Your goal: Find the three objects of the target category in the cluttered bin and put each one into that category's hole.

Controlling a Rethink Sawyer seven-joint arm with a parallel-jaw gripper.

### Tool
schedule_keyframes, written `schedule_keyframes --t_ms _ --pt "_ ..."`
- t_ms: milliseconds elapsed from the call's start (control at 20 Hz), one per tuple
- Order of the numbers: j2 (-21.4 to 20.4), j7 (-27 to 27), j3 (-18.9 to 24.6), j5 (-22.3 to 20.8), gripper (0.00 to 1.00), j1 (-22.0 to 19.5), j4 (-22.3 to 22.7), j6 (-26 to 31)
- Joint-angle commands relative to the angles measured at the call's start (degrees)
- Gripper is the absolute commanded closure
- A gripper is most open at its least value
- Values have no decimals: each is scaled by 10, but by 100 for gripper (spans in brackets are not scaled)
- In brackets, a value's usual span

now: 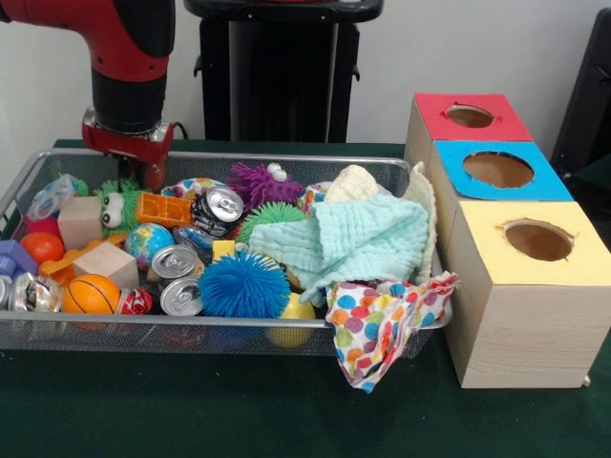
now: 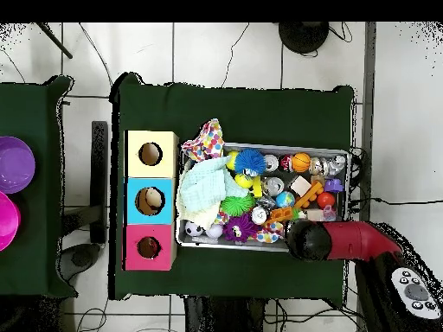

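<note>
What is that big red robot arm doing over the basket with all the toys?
The red robot arm is reaching down into the far corner of a wire bin crammed with toys, cans, balls and cloths. Its gripper is down at a green spiky toy, holding nothing that shows. Beside the bin stand three boxes with holes on top: red, blue and yellow. A polka-dot cloth spills over the bin's edge.
</note>
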Motion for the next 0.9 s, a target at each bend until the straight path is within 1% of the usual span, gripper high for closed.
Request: schedule_keyframes --t_ms 50,100,250,400,500,650,700,800,900 --pt "-32 33 -43 -57 100 45 -21 -39" --pt "-16 42 -41 -52 100 49 -26 -43" --pt "37 63 -33 -41 100 57 -42 -82" --pt "63 58 -22 -28 100 52 -47 -106" --pt "67 48 -16 -21 100 48 -47 -114" --pt "69 71 -34 -31 100 64 -60 -168" --pt "69 68 -32 -30 100 62 -64 -177" --pt "66 50 -18 -16 100 53 -64 -166" --pt "49 39 -5 4 100 47 -57 -145"
